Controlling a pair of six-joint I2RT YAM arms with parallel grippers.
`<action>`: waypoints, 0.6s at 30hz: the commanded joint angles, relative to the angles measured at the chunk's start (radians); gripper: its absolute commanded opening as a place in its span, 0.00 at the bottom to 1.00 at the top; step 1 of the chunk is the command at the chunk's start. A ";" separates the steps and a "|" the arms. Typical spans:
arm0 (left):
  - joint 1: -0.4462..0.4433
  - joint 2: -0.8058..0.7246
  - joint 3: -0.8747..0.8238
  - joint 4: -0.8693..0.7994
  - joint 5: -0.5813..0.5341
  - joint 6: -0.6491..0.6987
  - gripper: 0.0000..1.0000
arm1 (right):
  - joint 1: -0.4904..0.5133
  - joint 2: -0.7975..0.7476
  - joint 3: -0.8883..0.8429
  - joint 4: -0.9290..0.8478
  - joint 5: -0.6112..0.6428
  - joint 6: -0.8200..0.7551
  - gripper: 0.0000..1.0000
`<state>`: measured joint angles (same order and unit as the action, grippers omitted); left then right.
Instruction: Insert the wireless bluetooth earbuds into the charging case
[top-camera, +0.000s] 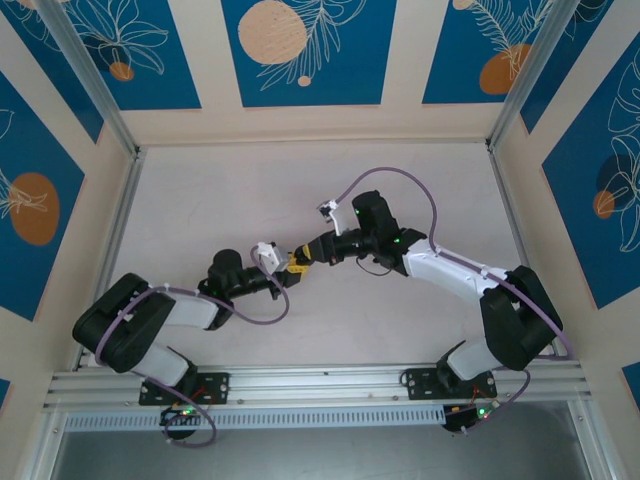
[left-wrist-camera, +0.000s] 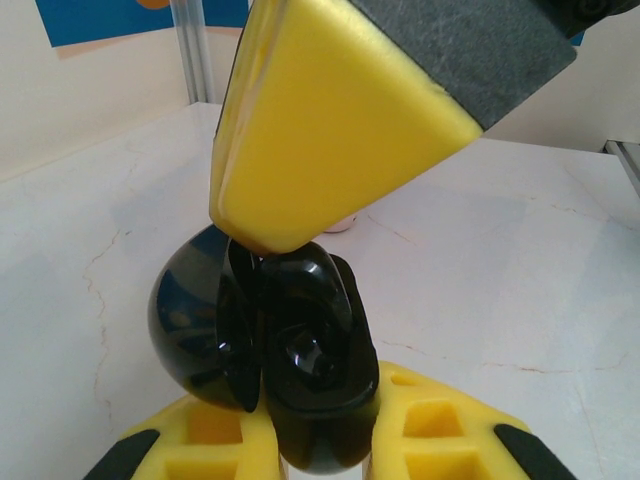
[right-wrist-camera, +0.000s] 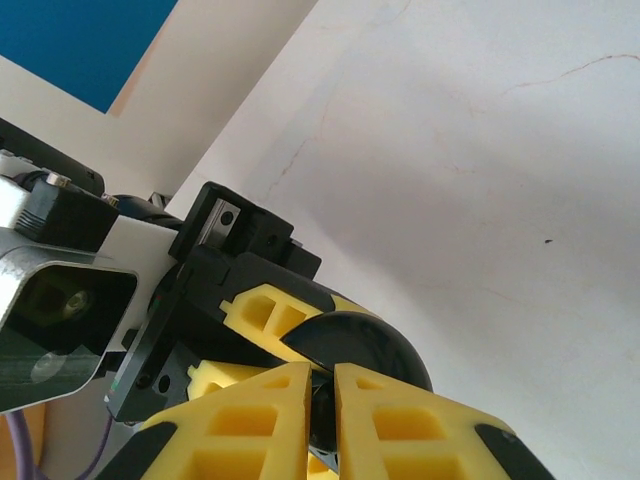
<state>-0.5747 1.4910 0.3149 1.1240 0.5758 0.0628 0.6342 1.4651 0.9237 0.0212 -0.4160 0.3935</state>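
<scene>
Left claw (left-wrist-camera: 318, 440) pinches the open case (left-wrist-camera: 300, 345) mid-table (left-wrist-camera: 520, 260). Right claw (right-wrist-camera: 322, 378), pressed nearly together, tips at its opening; I cannot tell whether it carries an earbud. Go straight down, keep the case steady, and release only once seated

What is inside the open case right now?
Glossy black moulded hollows show inside the case. The right gripper covers its upper part; anything seated there is hidden.

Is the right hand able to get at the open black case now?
Likely yes: the right hand sits right at the case, held by the left hand, with nothing between them.
</scene>
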 joint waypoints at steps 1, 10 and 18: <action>-0.011 -0.035 0.014 0.027 0.031 0.026 0.15 | 0.021 0.026 0.030 -0.047 -0.001 -0.022 0.15; -0.013 -0.049 0.015 0.014 0.032 0.029 0.15 | 0.028 0.035 0.040 -0.049 -0.002 -0.022 0.18; -0.012 -0.063 0.017 0.000 0.033 0.034 0.15 | 0.032 0.037 0.047 -0.053 -0.014 -0.027 0.20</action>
<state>-0.5747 1.4628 0.3149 1.0733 0.5724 0.0631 0.6491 1.4834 0.9493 -0.0013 -0.4114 0.3851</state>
